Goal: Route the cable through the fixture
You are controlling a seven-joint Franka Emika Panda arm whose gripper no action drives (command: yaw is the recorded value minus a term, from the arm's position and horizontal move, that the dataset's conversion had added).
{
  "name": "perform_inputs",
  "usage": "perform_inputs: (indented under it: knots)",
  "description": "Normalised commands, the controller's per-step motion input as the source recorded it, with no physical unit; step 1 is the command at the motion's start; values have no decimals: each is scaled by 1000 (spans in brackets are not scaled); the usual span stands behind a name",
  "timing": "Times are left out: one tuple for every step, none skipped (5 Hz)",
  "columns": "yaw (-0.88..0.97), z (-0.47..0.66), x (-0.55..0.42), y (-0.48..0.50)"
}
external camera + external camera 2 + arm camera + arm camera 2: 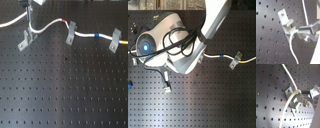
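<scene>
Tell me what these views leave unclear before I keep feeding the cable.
- The fixture: the arm hides it in the second exterior view.
- End effector: cut off by the first exterior view's top edge; open or shut unclear.
- The cable at the post: both wrist views blurred, so seating in the slot is uncertain.
- Cable ends: run past the frame edges.

broad bare breadboard (65,95) below; cable (50,25), fixture (27,39), two strips (70,33) crowd top

Soft, blurry frames; uneven lighting.
</scene>
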Motion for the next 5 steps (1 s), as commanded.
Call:
perform_inputs:
  knots:
    - [0, 0, 34, -22]
    - [0, 0, 13, -8]
    - [0, 1, 254, -167]
    - [43, 6, 543, -176]
    - [89, 5, 185, -19]
